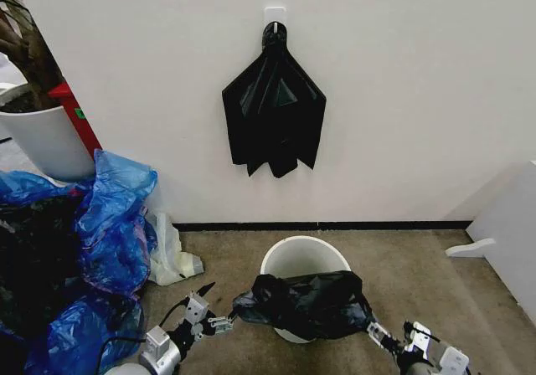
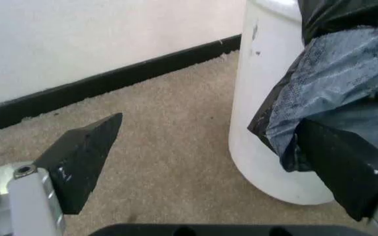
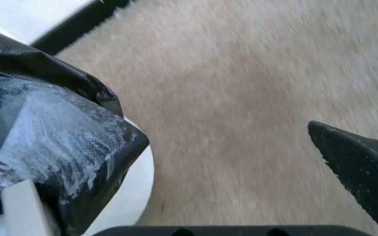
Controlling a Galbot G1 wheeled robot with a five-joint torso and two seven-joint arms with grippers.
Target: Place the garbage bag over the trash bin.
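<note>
- The trash bin (image 1: 303, 259), a small round white plastic one, is seen standing upright on beige carpet (image 1: 402, 283), close to the black baseboard (image 1: 335, 224) of a white wall (image 1: 402, 99).
- The garbage bag (image 1: 306, 304), black and glossy, is draped in a crumpled heap over the near part of the bin's rim; the far part of the rim and the white inside are left uncovered.
- The left gripper (image 1: 219, 306) is placed at the bag's left edge. Its fingers are spread wide: one finger (image 2: 84, 157) stands free over the carpet, while the other (image 2: 343, 169) lies against the bag beside the bin's wall. No pinch on the plastic is shown.
- The right gripper (image 1: 378, 335) is placed at the bag's right lower edge. In the right wrist view one dark finger (image 3: 363, 169) hangs free above the carpet, well apart from the bag; the fingers are held wide, and whether the other one touches the plastic cannot be told.
- A second black bag (image 1: 274, 107) is hung from a white wall hook (image 1: 274, 15) above the bin.
- Blue translucent bags (image 1: 109, 224) are piled at the left, with a white planter pot (image 1: 46, 141) behind them.
</note>
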